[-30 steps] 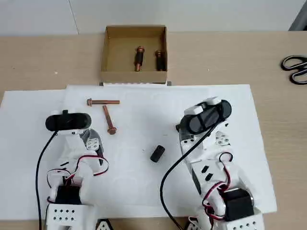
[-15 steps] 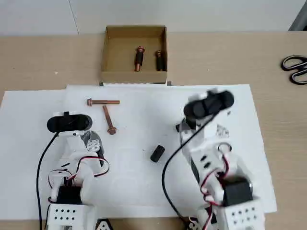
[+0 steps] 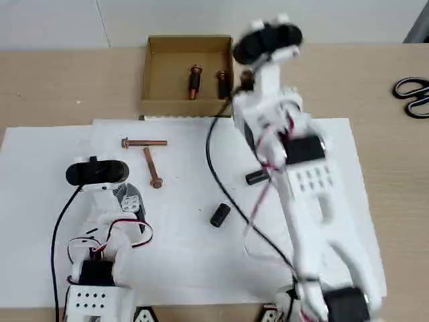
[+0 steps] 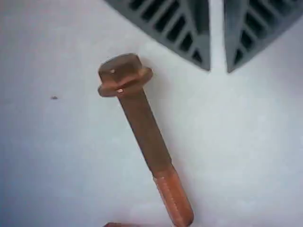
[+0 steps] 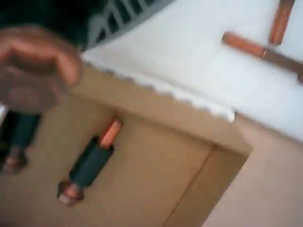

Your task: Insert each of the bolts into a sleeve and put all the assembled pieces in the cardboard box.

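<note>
The left gripper [image 4: 217, 35], fingers together and holding nothing, hovers with a loose bolt [image 4: 144, 142] just beside its tips. The right gripper [image 3: 246, 78] clamps a blurred bolt head [image 5: 33, 66] above the cardboard box [image 3: 188, 107]; a sleeved bolt [image 5: 90, 163] lies beneath.

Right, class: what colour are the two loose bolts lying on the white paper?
Copper-brown; the left wrist view shows one bolt best.
</note>
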Available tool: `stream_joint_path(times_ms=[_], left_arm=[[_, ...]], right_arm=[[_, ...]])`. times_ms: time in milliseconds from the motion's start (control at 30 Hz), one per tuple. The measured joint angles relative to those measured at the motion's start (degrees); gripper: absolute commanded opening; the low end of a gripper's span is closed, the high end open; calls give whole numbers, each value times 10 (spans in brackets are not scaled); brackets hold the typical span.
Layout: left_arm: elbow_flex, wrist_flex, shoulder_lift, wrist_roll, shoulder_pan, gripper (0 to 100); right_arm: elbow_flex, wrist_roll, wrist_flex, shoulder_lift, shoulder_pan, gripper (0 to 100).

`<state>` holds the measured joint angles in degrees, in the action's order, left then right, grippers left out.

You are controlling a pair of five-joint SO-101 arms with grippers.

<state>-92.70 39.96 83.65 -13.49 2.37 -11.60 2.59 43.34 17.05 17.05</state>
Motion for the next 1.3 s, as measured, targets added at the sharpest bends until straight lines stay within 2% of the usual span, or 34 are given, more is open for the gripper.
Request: stream_joint_path(times_ms=[367,633,867,967,1167,1300], left_arm=[[0,0,0,0,0,6],[0,0,0,0,0,6],[0,0,0,0,0,6],[0,0,0,0,0,6],[0,0,0,0,0,6],[0,0,0,0,0,6]], right_arm=[[258,0,-130,-338,-1,2],[425,0,-177,-557,18,3],[559,-45,-204,-725,23,5],[611,-47,-169,-759,25,32],[695,-48,-29,-773,40,217],[749,-48,59,-772,36,224]])
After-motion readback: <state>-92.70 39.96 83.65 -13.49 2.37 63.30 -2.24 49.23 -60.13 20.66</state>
